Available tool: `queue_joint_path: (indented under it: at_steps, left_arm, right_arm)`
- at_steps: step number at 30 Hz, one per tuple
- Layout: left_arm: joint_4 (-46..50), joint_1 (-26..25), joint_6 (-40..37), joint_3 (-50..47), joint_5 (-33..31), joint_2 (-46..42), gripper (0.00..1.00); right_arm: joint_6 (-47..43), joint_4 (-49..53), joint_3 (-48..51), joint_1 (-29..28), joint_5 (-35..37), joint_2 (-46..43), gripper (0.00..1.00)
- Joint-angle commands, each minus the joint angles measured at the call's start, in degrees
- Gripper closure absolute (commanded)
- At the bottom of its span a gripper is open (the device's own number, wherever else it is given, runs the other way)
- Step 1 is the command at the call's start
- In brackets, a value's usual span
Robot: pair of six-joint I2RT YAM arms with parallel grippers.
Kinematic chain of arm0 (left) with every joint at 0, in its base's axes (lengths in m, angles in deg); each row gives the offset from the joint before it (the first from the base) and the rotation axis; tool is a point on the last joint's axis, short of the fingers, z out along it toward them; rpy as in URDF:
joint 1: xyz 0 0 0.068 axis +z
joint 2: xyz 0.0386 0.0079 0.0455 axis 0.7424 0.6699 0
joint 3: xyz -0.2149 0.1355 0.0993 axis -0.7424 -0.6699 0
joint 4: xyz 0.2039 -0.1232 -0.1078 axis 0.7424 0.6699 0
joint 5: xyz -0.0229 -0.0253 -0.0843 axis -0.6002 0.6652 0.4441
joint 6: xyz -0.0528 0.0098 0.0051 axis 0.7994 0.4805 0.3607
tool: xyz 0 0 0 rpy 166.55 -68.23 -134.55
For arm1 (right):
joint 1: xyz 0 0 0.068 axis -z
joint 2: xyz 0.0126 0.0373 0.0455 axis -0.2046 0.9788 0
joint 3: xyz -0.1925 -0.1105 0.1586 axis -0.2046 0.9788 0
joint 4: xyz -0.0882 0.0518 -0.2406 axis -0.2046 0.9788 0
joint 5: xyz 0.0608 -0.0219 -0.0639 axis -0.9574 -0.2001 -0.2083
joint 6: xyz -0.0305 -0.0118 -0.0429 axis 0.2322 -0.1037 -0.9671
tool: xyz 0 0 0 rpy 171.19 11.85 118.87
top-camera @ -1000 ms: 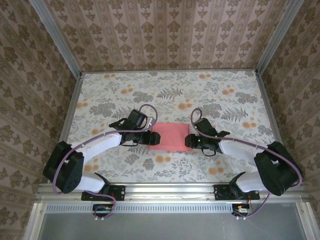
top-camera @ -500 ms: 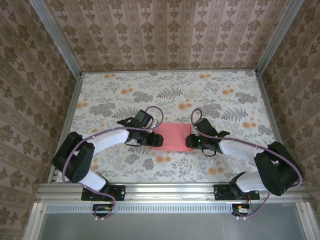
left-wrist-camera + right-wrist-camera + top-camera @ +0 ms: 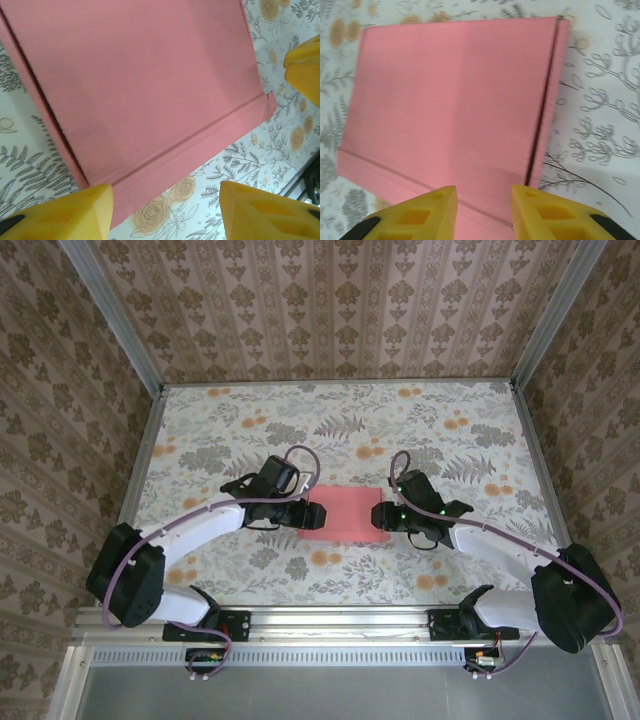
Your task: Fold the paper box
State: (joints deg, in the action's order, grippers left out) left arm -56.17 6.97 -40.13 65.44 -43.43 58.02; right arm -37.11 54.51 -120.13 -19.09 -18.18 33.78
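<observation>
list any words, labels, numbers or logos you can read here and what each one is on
No text can be read in these pictures.
paper box: plain pink card, no print or label on the faces shown.
tablecloth and walls: floral and ornament patterns, no lettering.
small parts on the near rail: too small to read.

The paper box (image 3: pixel 345 512) lies flat at the centre of the top frame: a closed pink rectangle, with what seems a tucked flap creased along one long edge.
</observation>
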Motion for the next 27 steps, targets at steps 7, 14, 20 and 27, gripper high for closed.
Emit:
queue_joint_path:
  at_steps: [7,14,20,27]
  left_arm:
    - [-2.8,-1.3,-0.1,2.2,1.1,7.7,0.42]
    - [-3.6,-1.3,0.1,0.8,-0.9,8.3,0.43]
    - [-4.8,-1.8,0.9,-0.4,-1.4,9.4,0.43]
    - [-2.5,-2.3,0.6,-0.1,-3.4,9.5,0.42]
  right_arm:
    - [0.6,-4.0,-2.0,0.2,-10.0,4.2,0.63]
    - [1.2,-3.8,-0.9,0.2,-7.7,7.5,0.63]
    - [1.0,-2.8,-0.9,0.2,-6.0,7.9,0.63]
    - [0.6,-2.0,-1.1,0.2,-4.8,8.2,0.62]
